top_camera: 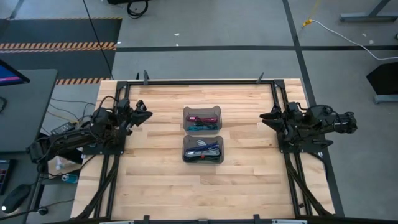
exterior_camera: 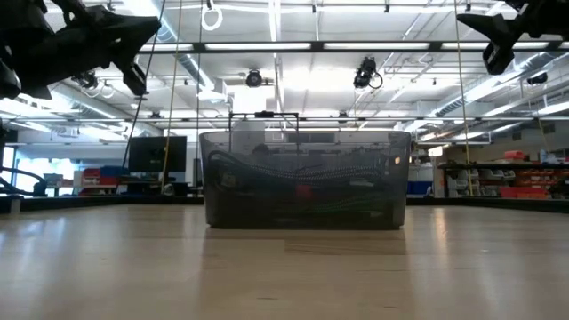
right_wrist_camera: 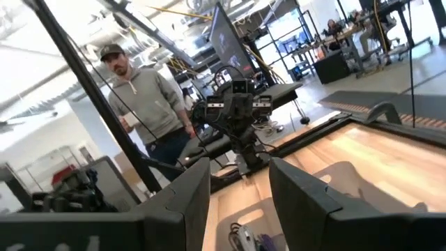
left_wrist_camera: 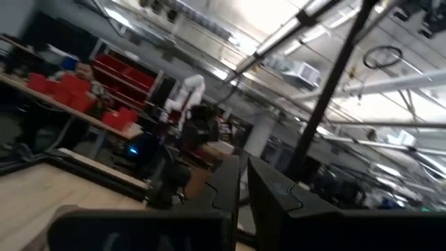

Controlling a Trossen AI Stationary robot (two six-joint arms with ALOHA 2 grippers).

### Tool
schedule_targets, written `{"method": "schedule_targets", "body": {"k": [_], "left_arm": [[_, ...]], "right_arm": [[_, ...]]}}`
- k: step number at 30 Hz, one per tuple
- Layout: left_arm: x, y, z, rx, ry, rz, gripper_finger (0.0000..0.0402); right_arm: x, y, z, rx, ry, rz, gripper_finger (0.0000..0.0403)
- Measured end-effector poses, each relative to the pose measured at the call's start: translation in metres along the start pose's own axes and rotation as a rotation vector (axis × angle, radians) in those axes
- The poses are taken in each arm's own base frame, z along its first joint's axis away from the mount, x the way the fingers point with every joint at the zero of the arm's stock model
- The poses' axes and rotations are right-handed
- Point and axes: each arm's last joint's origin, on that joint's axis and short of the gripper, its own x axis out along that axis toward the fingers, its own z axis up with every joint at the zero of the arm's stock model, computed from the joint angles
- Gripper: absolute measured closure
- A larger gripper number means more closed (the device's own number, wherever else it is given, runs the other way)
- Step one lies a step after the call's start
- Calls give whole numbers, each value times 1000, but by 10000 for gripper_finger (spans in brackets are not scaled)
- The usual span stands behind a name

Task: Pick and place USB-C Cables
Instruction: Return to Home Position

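Two translucent grey bins stand in the middle of the table. The far bin (top_camera: 202, 119) holds magenta and teal USB-C cables (top_camera: 203, 118). The near bin (top_camera: 203, 150) holds white, grey, purple and black cables (top_camera: 204, 150). They also show in the right wrist view (right_wrist_camera: 251, 240). In the low view the near bin (exterior_camera: 305, 178) hides the far one. My left gripper (top_camera: 149, 114) hovers high over the table's left side, shut and empty (left_wrist_camera: 244, 174). My right gripper (top_camera: 262, 116) hovers high over the right side, open and empty (right_wrist_camera: 239, 174).
Black frame rails (top_camera: 205, 81) run along the table's far edge and sides. Bare wood lies around the bins. A person in a grey hoodie (right_wrist_camera: 139, 90) stands beyond the table's left side. A long white cord with a yellow end (top_camera: 336, 34) lies on the floor.
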Motion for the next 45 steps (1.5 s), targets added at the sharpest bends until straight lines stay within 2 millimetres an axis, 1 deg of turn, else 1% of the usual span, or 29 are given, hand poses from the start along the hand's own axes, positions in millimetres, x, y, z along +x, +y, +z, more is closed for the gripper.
{"method": "schedule_targets", "body": {"k": [2,4,7,10,14,16,22,25,31,35,37,41,43,45], "left_arm": [[0,1,1,0,-18,21,365],[0,1,1,1,-26,30,365],[0,1,1,1,-26,30,365],[0,1,1,1,-26,29,365],[0,1,1,1,-26,29,365],[0,1,1,1,-26,29,365],[0,1,1,-39,-32,35,365],[0,1,1,-56,-45,48,365],[0,1,1,17,-45,47,365],[0,1,1,31,-43,50,365],[0,1,1,6,-52,56,365],[0,2,2,-103,-87,84,365],[0,3,2,-128,-94,93,365],[0,3,2,-111,-97,97,365]], "right_arm": [[0,0,0,22,-1,-3,247],[0,0,0,2,3,-4,250],[0,0,0,-29,4,-5,269],[0,0,0,-52,-2,-2,303],[0,0,0,-83,-3,-2,372],[0,0,0,-106,-4,-2,393],[0,1,3,-127,-33,-7,398],[0,0,3,-151,-40,-21,394],[0,0,3,-153,-40,-22,398],[0,0,3,-153,-39,-22,399],[0,0,3,-153,-39,-22,397],[0,0,3,-153,-40,-25,396],[0,0,3,-151,-40,-25,396],[0,0,3,-143,-40,-25,396]]}}
